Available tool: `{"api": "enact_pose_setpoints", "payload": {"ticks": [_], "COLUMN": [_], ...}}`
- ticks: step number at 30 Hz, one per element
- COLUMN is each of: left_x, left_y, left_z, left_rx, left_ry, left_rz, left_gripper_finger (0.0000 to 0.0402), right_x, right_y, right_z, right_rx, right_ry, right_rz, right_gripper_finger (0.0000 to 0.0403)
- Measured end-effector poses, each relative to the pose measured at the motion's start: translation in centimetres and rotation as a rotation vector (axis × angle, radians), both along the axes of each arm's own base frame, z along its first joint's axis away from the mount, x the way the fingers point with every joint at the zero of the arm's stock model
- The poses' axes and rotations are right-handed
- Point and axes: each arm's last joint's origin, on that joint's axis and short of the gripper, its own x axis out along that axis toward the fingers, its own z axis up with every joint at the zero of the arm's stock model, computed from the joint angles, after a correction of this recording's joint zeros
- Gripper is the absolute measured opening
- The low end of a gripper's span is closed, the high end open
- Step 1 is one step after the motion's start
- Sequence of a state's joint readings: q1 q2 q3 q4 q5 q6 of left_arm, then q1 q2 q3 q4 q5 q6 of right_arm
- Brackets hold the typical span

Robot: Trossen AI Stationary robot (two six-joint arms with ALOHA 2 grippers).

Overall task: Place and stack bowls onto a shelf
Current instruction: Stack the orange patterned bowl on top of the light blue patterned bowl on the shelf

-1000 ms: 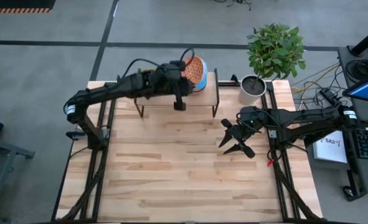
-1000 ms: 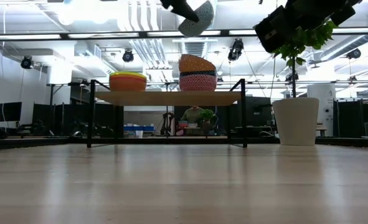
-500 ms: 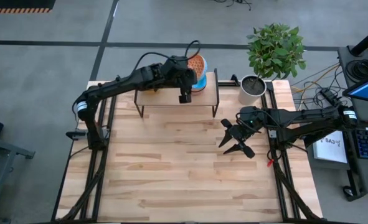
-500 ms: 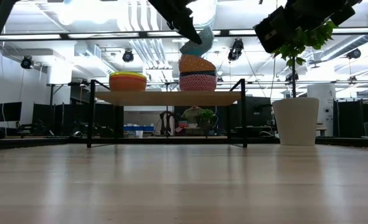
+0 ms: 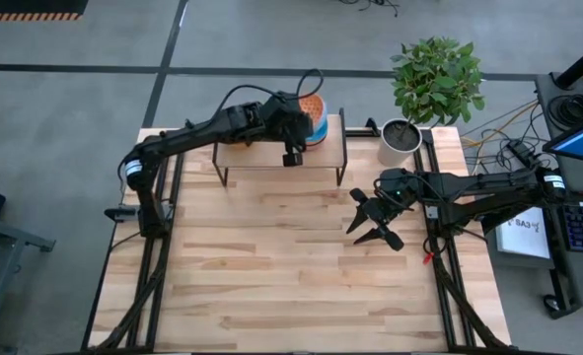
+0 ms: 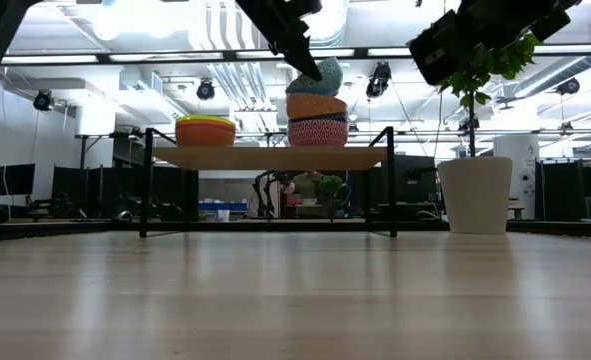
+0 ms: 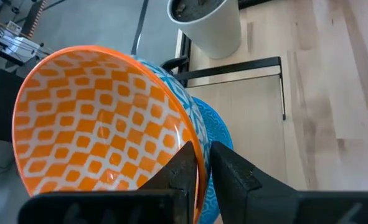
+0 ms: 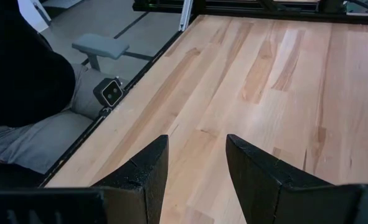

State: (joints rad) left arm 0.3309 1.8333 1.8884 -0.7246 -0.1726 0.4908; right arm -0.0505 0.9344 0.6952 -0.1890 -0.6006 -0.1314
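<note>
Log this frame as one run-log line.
left gripper: shut on orange-lined bowl, at right stack on shelf | right gripper: open, idle above table

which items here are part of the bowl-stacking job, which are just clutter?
Job:
- patterned bowl, pinched at the rim by the left tool
- bowl stack beneath it
- second bowl stack
- shelf

Clutter:
- potted plant at the table's corner
- right tool, open, idle over bare table

Two bowl stacks (image 6: pixel 317 118) sit on the shelf (image 6: pixel 271 157), plant pot (image 6: pixel 473 194) beside.
</note>
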Motion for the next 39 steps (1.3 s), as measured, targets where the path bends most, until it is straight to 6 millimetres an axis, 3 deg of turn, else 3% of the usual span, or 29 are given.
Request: {"api": "enact_pose_setpoints", "payload": {"ticks": [10,22,33,39], "left_x": [0.3,0.1,-1.2,-1.2], "left_y": [0.1,0.1,-0.7,0.5], "left_z": [-0.5,-0.4,4.2,2.2], "left_rx": [-0.005,-0.003,-0.054,-0.092], "left_ry": [0.013,0.015,-0.104,-0.073], "left_rz": [0.0,0.004,-0.069,-0.055], "left_gripper_finger": [0.0034,0.0121,0.0134,0.0123], "right_x": [0.0,0.0,0.0,0.0], "right_y": [0.0,0.0,0.0,0.0], "right_z": [0.0,0.0,0.0,0.1], "right_rx": [0.0,0.0,-0.002,-0.01], "right_ry": [0.0,0.0,-0.004,-0.014], "right_rz": [0.0,0.0,0.001,0.004], "right_gripper_finger": [0.015,0.015,0.015,0.015]}}
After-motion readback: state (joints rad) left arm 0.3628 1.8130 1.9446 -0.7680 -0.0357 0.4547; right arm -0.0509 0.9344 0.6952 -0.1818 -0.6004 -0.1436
